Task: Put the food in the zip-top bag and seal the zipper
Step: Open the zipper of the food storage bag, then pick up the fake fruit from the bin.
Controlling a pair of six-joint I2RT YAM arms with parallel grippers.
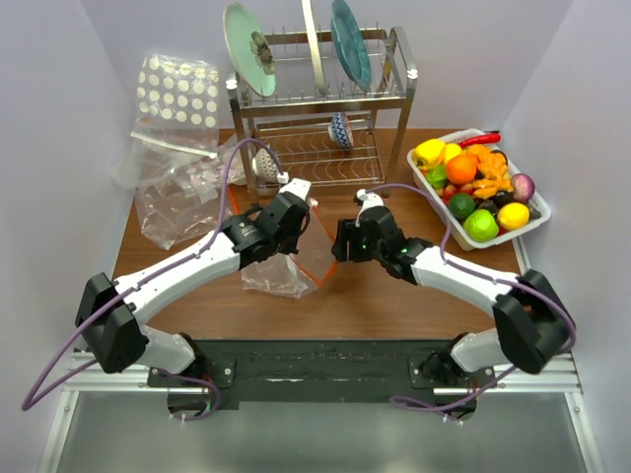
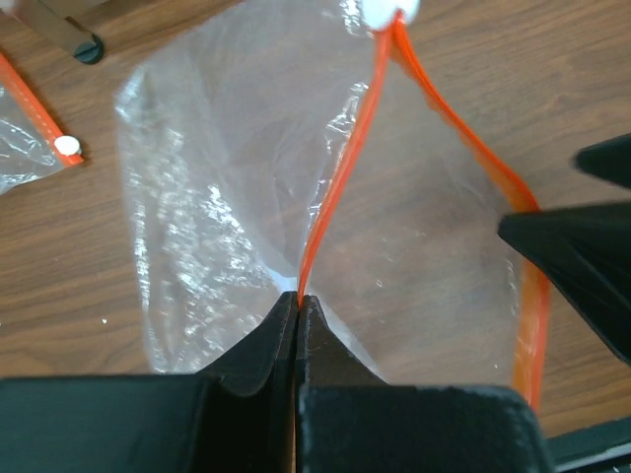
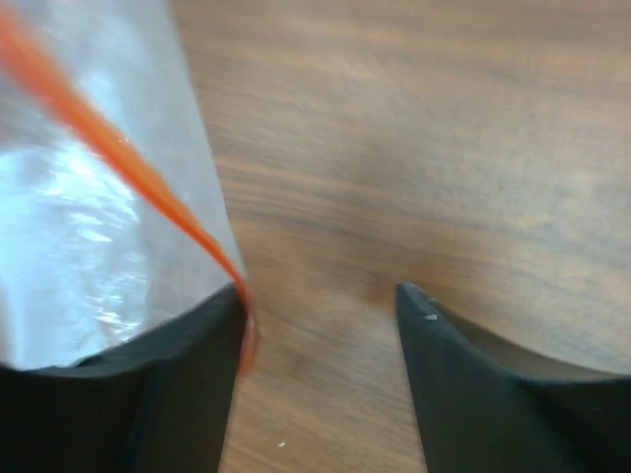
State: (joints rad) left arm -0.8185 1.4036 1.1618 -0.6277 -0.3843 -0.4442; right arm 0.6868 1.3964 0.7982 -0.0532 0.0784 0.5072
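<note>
The zip-top bag lies crinkled on the wooden table between my two arms, its mouth lifted. In the left wrist view my left gripper is shut on one side of the orange-red zipper, and the white slider sits at the strip's far end. My right gripper is open. The other zipper side rests against the inside of its left finger, with bare table between the fingers. The food is piled in a white tray at the right.
A metal dish rack with plates stands at the back centre. A dotted clear bag and another clear bag lie at the back left. This other bag has its own orange zipper and lies left of the held bag.
</note>
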